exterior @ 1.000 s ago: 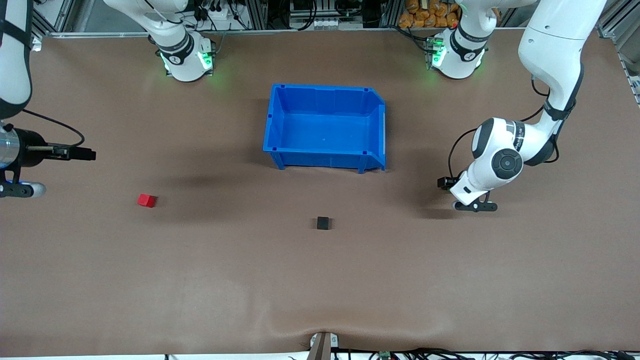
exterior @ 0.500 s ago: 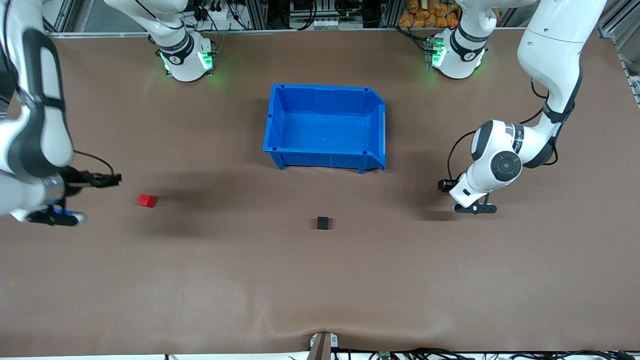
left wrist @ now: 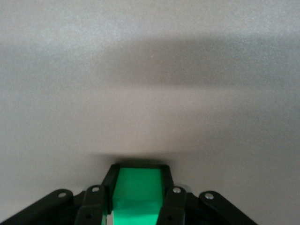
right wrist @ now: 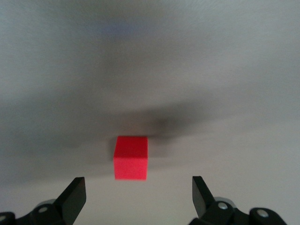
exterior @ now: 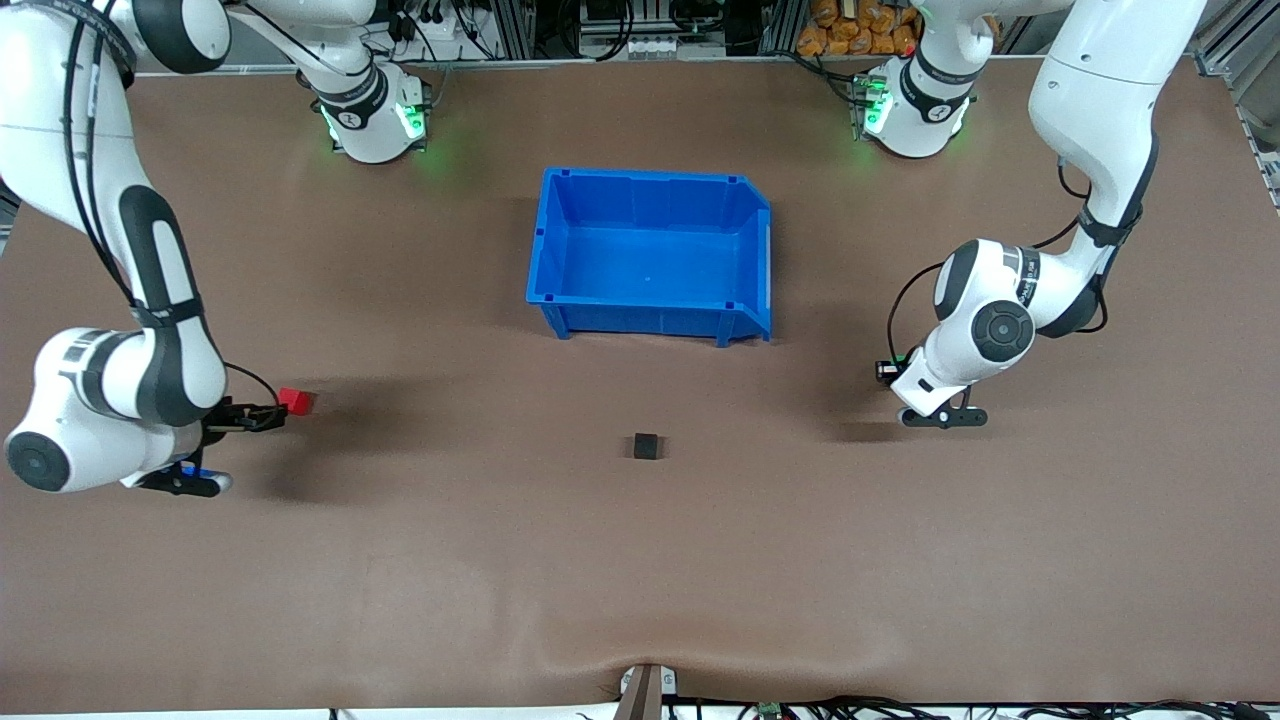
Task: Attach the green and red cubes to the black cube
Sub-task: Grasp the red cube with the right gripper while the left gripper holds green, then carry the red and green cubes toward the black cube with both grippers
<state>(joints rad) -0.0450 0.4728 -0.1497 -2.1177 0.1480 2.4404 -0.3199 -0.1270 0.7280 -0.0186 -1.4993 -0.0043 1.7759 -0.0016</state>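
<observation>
The black cube (exterior: pixel 647 446) sits alone on the brown table, nearer the front camera than the blue bin. The red cube (exterior: pixel 296 401) lies toward the right arm's end of the table. My right gripper (exterior: pixel 262 416) is low beside it and open. In the right wrist view the red cube (right wrist: pixel 131 158) lies just ahead of the spread fingertips, with the right gripper (right wrist: pixel 138 194) not touching it. My left gripper (exterior: pixel 886 370) is low over the table toward the left arm's end. In the left wrist view the left gripper (left wrist: pixel 139 172) is shut on the green cube (left wrist: pixel 139 194).
The open blue bin (exterior: pixel 548 250) stands mid-table, nearer the robot bases than the black cube, and nothing shows inside it. The brown tabletop (exterior: pixel 640 560) stretches wide around the black cube.
My right arm swung in from the table's end and came down, bringing its open gripper right up to the red cube. My left arm shifted slightly, and its gripper closed on the green cube.
</observation>
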